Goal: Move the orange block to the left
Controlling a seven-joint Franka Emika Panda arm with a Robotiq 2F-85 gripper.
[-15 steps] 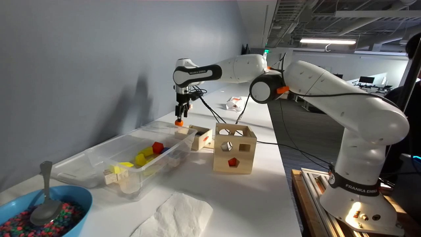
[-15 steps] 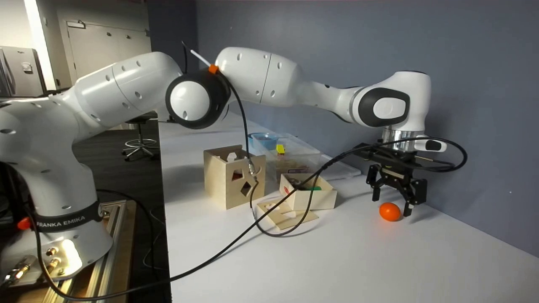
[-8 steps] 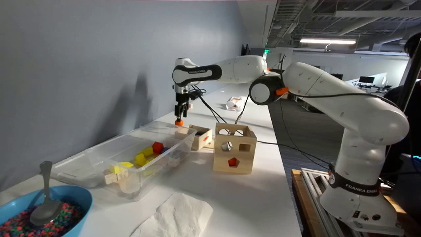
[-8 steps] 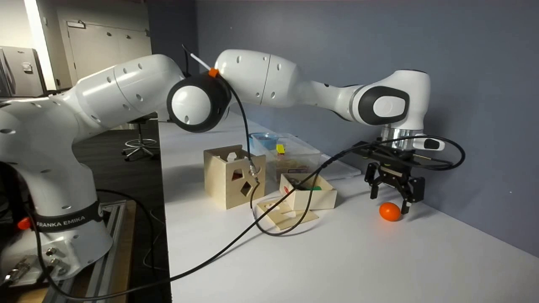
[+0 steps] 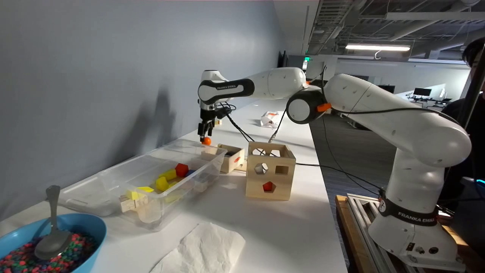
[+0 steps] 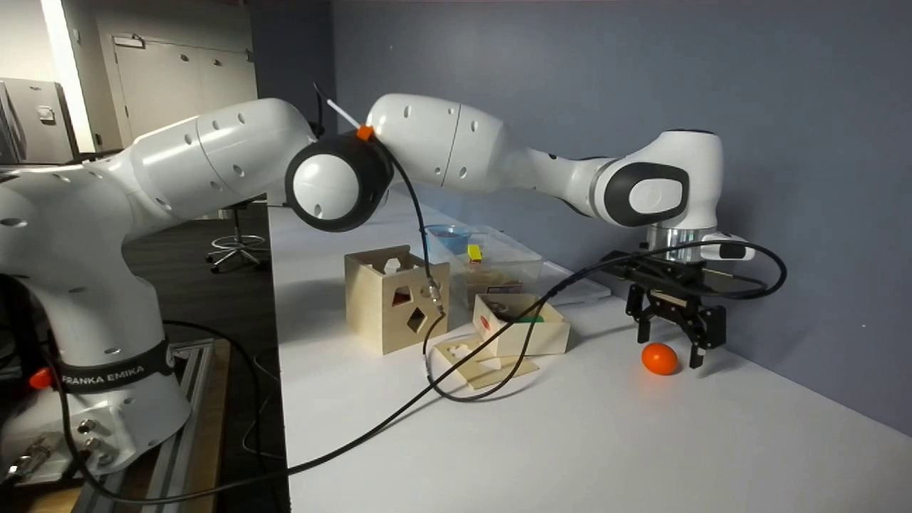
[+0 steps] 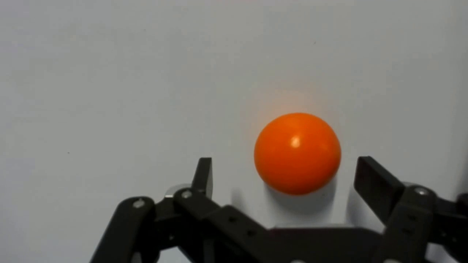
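The orange block is a smooth, round, ball-like piece [image 7: 298,153] resting on the white table. It also shows in both exterior views [image 5: 207,141] [image 6: 660,358]. My gripper [image 7: 285,159] is open and empty, pointing down just above the table. In the wrist view the orange piece lies in the gap between the fingers, nearer the right finger, and mostly beyond the fingertips. Neither finger visibly touches it. The gripper also shows in both exterior views [image 5: 205,136] [image 6: 670,349], close over the piece, near the wall.
A small wooden box [image 6: 531,335] and a flat wooden lid [image 6: 484,363] lie beside the piece. A wooden shape-sorter cube [image 5: 269,174], a clear bin [image 5: 170,197] with blocks, and a blue bowl [image 5: 91,231] stand further along. A black cable [image 6: 385,420] hangs across. A grey wall [image 6: 819,214] stands behind.
The arm has come down and my gripper is a little lower and slightly nearer the wall. The fingers stay open. The orange piece has not moved.
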